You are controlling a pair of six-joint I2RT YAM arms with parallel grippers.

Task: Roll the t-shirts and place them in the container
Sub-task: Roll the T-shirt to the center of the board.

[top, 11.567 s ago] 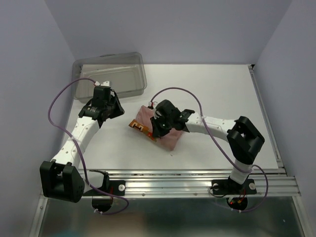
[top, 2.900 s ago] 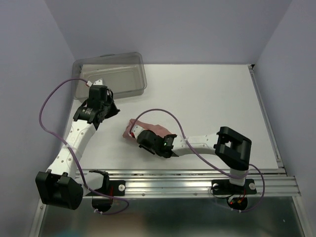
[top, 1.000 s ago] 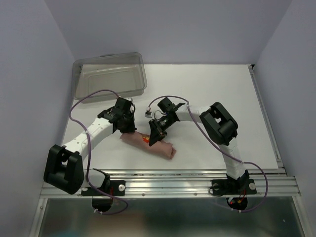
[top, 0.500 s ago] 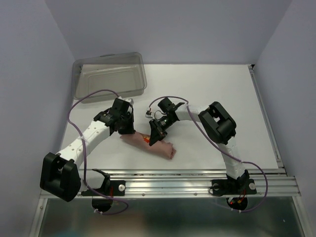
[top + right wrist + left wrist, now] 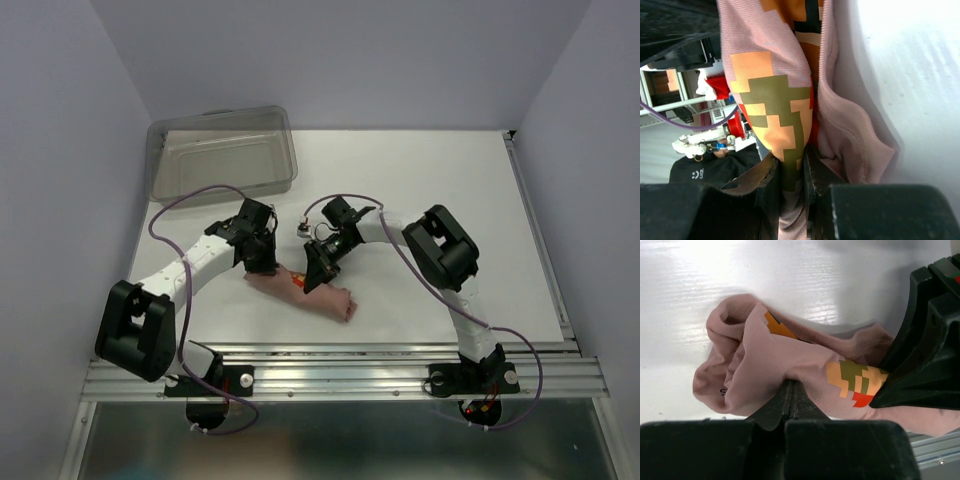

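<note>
The dusty-pink t-shirt [image 5: 325, 298] lies as a loose roll on the white table near the front, its orange, olive and red print facing up. My left gripper [image 5: 264, 266] is at the roll's left end, shut, with its tips pinched into a fold of the fabric [image 5: 765, 365]. My right gripper [image 5: 312, 281] is at the roll's middle, shut on a fold of printed fabric [image 5: 785, 115] that shows between its fingers. In the left wrist view the right gripper's black body [image 5: 925, 360] stands just right of the print.
A clear plastic bin [image 5: 222, 152] stands at the table's back left. The metal rail [image 5: 400, 375] with both arm bases runs along the front edge. Purple walls close in the left, back and right sides.
Over the last second my left arm has swung its elbow and settled its gripper slightly closer on the roll's left end. The right gripper and the shirt have stayed put.
</note>
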